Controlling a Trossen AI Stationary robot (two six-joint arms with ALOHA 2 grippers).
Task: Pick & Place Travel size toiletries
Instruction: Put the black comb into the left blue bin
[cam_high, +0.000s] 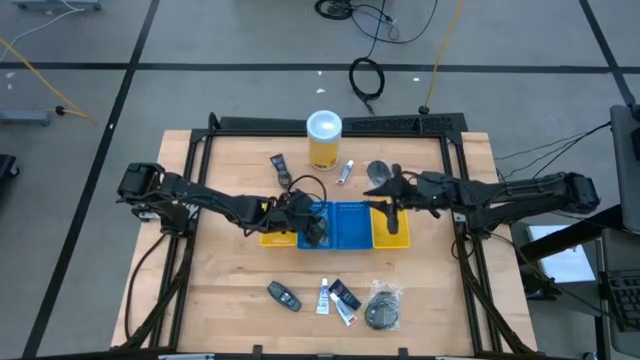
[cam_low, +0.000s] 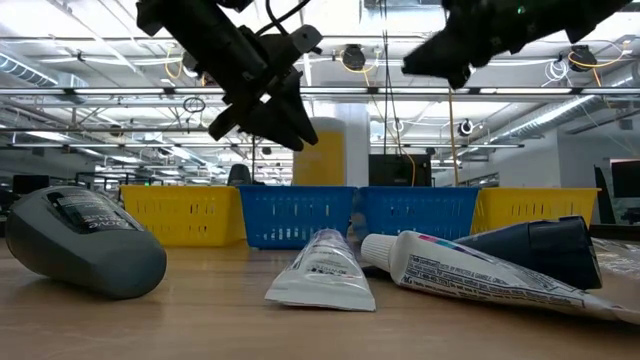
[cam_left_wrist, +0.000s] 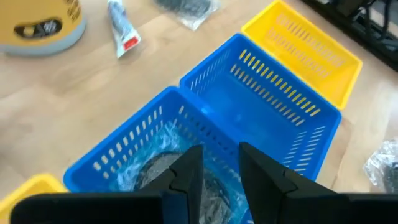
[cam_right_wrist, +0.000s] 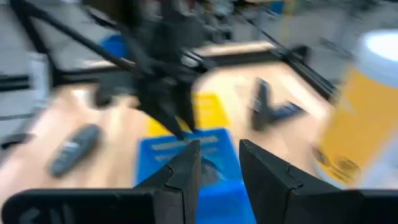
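Note:
My left gripper hangs open over the blue tray. Right below its fingers, a round black disc in clear wrap lies in that tray's left compartment. In the low view the left gripper is clear above the tray rim with nothing in it. My right gripper is open too, above the seam between the blue tray and the right yellow tray. More toiletries lie on the table's near side: a dark oval piece, white tubes, a dark tube and a wrapped disc.
A tall yellow canister with a white lid stands behind the trays. Beside it lie a dark tube, a white tube and a wrapped disc. A second yellow tray adjoins the blue one on the left. Bare wood shows at both table sides.

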